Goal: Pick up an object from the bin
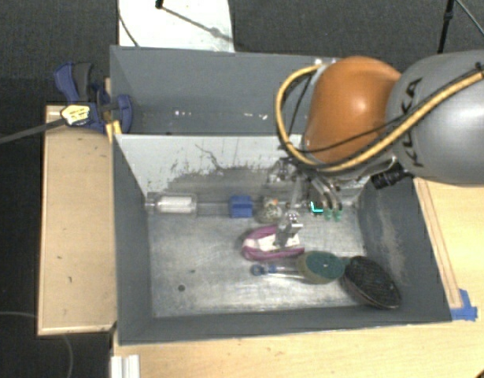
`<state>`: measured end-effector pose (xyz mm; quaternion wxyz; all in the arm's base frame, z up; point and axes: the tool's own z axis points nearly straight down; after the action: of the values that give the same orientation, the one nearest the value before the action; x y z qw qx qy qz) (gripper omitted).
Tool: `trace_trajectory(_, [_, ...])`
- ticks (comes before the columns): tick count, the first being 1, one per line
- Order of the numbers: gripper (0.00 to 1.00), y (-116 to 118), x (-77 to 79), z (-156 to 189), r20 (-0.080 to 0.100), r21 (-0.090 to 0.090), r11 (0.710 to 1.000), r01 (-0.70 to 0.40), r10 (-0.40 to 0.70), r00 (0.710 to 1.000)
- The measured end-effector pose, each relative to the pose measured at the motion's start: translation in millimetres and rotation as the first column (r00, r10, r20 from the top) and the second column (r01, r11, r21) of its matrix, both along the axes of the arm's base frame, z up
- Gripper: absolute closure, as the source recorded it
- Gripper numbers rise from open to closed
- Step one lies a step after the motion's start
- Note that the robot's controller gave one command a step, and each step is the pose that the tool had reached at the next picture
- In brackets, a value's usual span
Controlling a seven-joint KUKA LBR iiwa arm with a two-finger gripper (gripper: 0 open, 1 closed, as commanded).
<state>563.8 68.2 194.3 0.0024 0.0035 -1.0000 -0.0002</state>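
Black and ribbed, a round disc (372,282) lay in the near right corner of the grey metal bin (194,278), close to the front wall. Just to its left, touching or nearly touching it, lay a smaller dark teal disc (324,267). A thin blue pen-like stick (267,270) stretched out to the left from the teal disc along the bin floor.

Just behind these, near the middle of the floor, lay a purple and white thing (267,246), rounded and lying on its side; what kind of thing it was could not be made out. The pincer (289,227) hung right at that thing's upper right edge, low enough to seem to touch it. Whether the pincer was open or closed, or had any grip on the purple piece, I could not tell.

Farther back, a small blue block (241,206) sat near the foot of the rear wall. A clear tube or small bottle (174,204) lay on its side well to the block's left. A small pale glassy object (270,209) rested between the block and the pincer's body.

Above it all, the orange cover (348,105) on the wrist and the grey arm (454,124) reached in from the right, looped with yellow and black cables.
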Motion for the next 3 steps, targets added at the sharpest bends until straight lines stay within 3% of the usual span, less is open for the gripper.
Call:
trace_trajectory(1, [0.0, -35, -9.2, -103, 0.014, 0.005, 0.998, -0.061, 0.061, 0.998])
trace_trajectory(2, [1.0, -37, -8.2, -105, 0.021, 0.003, 0.998, -0.057, 0.057, 0.998])
trace_trajectory(3, [1.0, -77, -24.6, -1, 0.008, 0.0, 0.907, -0.42, 0.42, 0.907])
